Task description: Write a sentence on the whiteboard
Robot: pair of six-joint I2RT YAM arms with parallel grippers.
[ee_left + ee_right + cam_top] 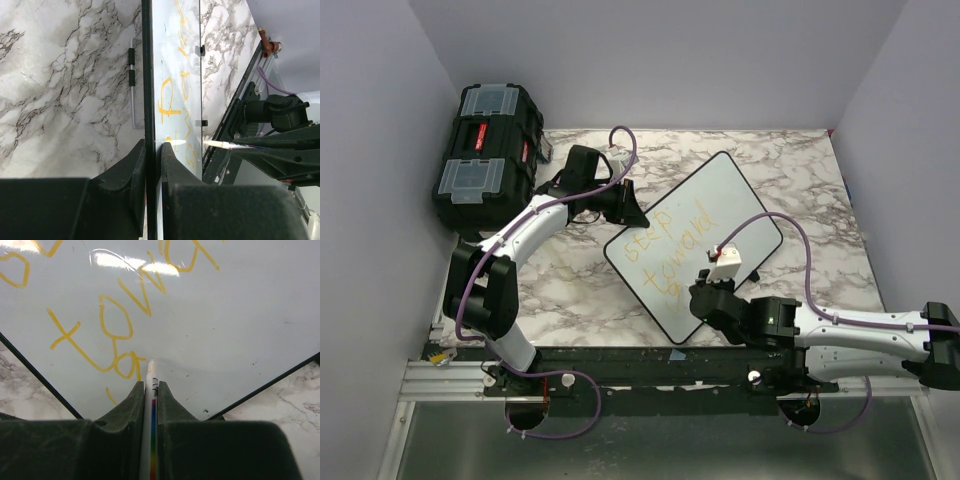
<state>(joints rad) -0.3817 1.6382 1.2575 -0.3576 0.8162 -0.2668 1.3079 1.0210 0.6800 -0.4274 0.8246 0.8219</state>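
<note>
The whiteboard (725, 205) lies at an angle on the marble table. My left gripper (626, 210) is shut on its black rim at the left corner; in the left wrist view the gripper (152, 149) pinches the whiteboard (175, 55) edge-on. The sentence (670, 235) runs in yellow-orange handwriting, reading "step toward" with a third line begun. My right gripper (708, 283) is shut on a white marker (151, 371) with a rainbow stripe. In the right wrist view the gripper (151, 385) holds the marker's tip at the whiteboard (240, 315), just right of the sentence's (115, 325) last letter.
A black toolbox (488, 155) stands at the back left, close behind my left arm. A thin wire bracket (132, 90) lies on the marble table (570, 290) beside the board's rim. Grey walls close in three sides. Purple cables loop over both arms.
</note>
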